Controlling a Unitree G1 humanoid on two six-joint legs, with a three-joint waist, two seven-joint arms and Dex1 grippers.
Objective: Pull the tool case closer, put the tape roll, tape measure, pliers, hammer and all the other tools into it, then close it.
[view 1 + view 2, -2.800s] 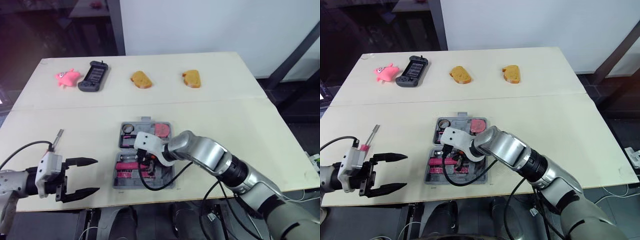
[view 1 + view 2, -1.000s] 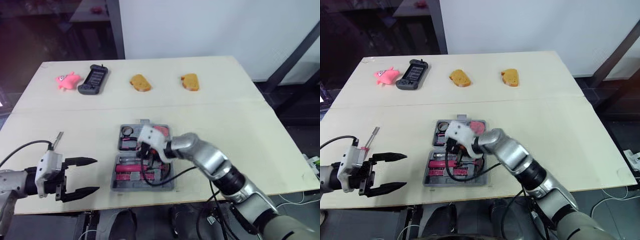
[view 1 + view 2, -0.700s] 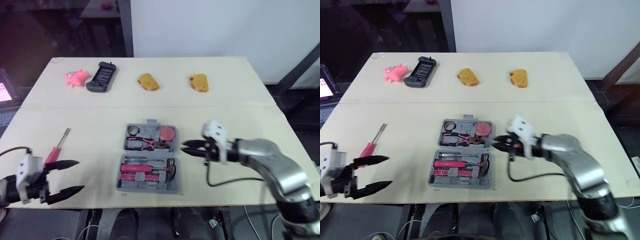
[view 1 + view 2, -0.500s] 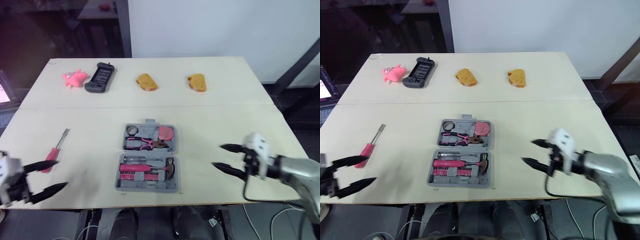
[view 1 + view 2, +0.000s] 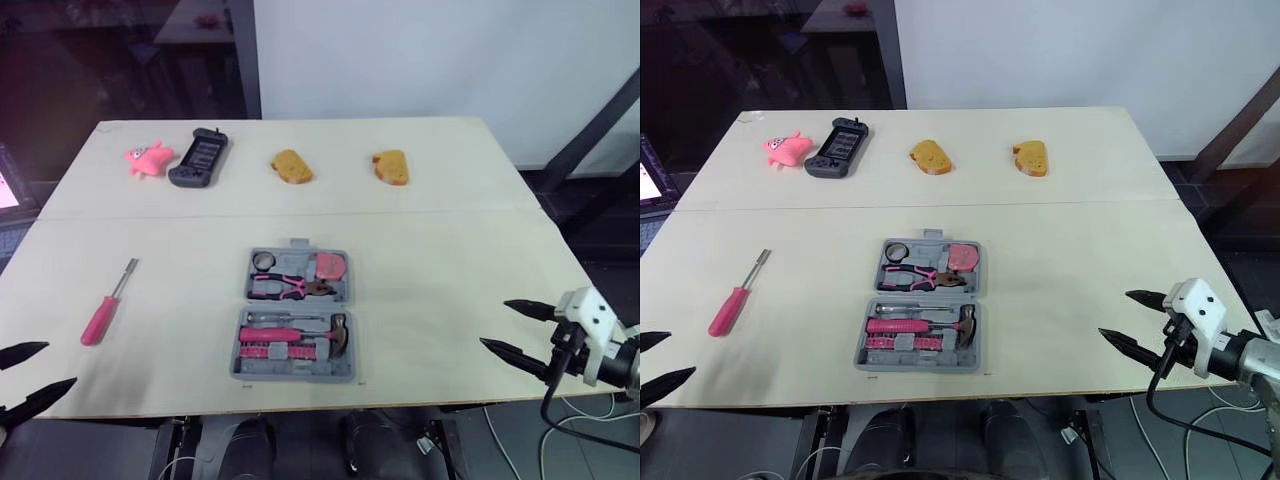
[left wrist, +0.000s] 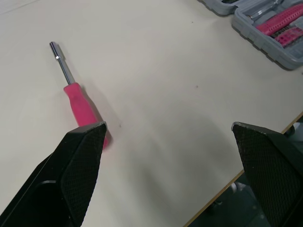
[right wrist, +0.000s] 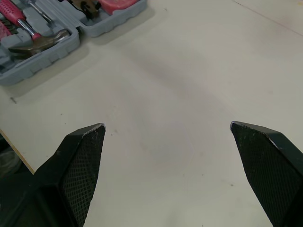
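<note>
At the table's near edge, left gripper and right gripper both spread wide, empty.

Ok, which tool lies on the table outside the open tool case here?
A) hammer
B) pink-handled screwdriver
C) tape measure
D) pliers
B: the pink-handled screwdriver lies on the table to the left of the tool case, while the hammer, pliers and tape measure sit in its compartments.
</note>
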